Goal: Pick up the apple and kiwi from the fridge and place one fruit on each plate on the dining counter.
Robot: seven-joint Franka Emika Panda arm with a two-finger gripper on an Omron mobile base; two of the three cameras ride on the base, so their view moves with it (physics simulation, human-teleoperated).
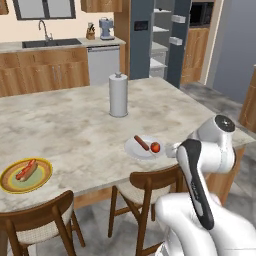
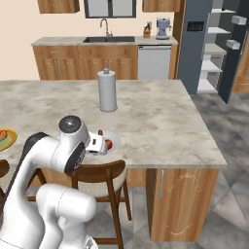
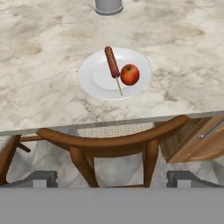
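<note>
- I count two plates on the counter (image 1: 75, 125): a white plate (image 3: 94, 81) near the front edge and a yellow plate (image 1: 10, 187) well apart from it, toward the counter's left end in the left base view.
- One apple (image 3: 130, 74), lying on the white plate, right of centre in the hand view.
- One sausage stick (image 3: 112, 62), on the white plate, just beside the apple, and a hot dog in a bun lying on the yellow plate.
- No kiwi that I can make out on either plate.
- One paper-towel roll (image 1: 118, 95), upright, mid-counter, behind the white plate.
- I see two chairs (image 1: 145, 187) along the near side; one chair back curves right under the white plate in the hand view.
- One fridge (image 2: 221, 44) at the back, door standing open, white shelves showing.
- Gripper (image 3: 113, 178): jaws spread wide, about as far apart as they go, nothing between them, touching nothing.
- The gripper sits off the counter's near edge, above the chair back, looking down at the white plate; the apple is apart from both fingertips (image 3: 41, 178).
</note>
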